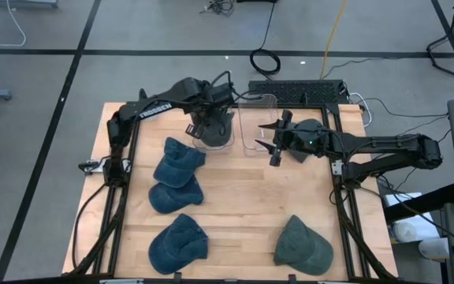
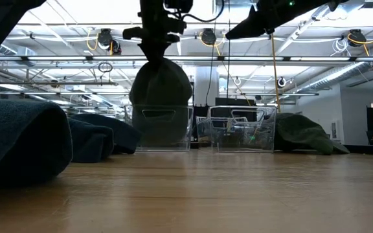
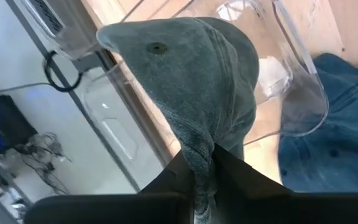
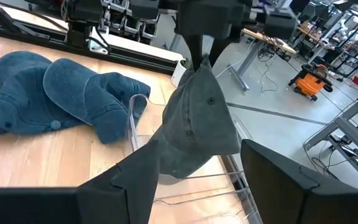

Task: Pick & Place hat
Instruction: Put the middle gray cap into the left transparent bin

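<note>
My left gripper (image 1: 211, 118) is shut on a grey-green hat (image 2: 160, 84) that hangs over a clear bin (image 2: 162, 127) at the table's far side. The hat's lower part reaches down inside the bin's walls. My right gripper (image 1: 274, 146) is open and hovers to the right of that bin, touching nothing; in its wrist view the hanging hat (image 4: 197, 118) shows between its fingers, farther off. Three blue hats (image 1: 178, 162) (image 1: 174, 196) (image 1: 178, 241) lie on the table's left half. Another green hat (image 1: 303, 244) lies near the right front. My left gripper (image 3: 201, 167) pinches a bunched fold of the hat's cloth (image 3: 197, 146) between its two fingers, coming from above and pointing down. The hat hangs below the fingers with its crown button (image 3: 157, 47) facing outward. Its lower end sits inside the bin; whether it touches the bottom I cannot tell.
A second clear bin (image 1: 258, 126) stands just right of the first, between the two grippers. Black frame rails (image 1: 341, 205) run along the table's left and right sides. Bare wood (image 1: 243, 205) lies open in the table's middle and near part.
</note>
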